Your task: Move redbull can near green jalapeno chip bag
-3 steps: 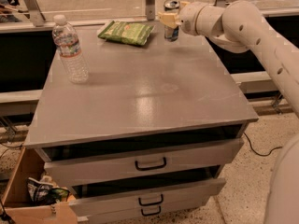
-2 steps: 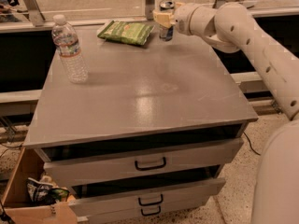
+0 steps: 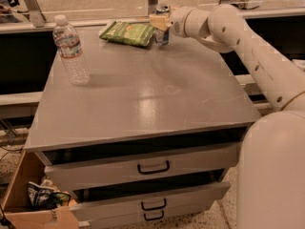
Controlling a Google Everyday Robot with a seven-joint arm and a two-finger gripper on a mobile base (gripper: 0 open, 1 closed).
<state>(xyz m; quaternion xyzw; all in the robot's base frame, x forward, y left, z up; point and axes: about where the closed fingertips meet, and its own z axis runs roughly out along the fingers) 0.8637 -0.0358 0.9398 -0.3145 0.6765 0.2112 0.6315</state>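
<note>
Showing a blue-silver body and silver top, the redbull can (image 3: 163, 35) is upright at the grey counter's (image 3: 143, 104) far edge, just beside the green jalapeno chip bag (image 3: 127, 32). The claw (image 3: 159, 22) seems clamped around its upper half. A water bottle (image 3: 71, 51) stands well to the left, and drawers (image 3: 152, 166) hang partly open below.

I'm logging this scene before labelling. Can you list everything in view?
water bottle: one, clear, upright, table's left rear.
green jalapeno chip bag: one, green, flat at the rear edge.
redbull can: one, blue and silver, upright just right of the bag.
table: one, grey.
drawers: three seen, grey, black handles, partly open.
cardboard box: one, brown, floor at lower left.
arm: one, white, reaching from the right.
gripper: one, closed on the can.
</note>
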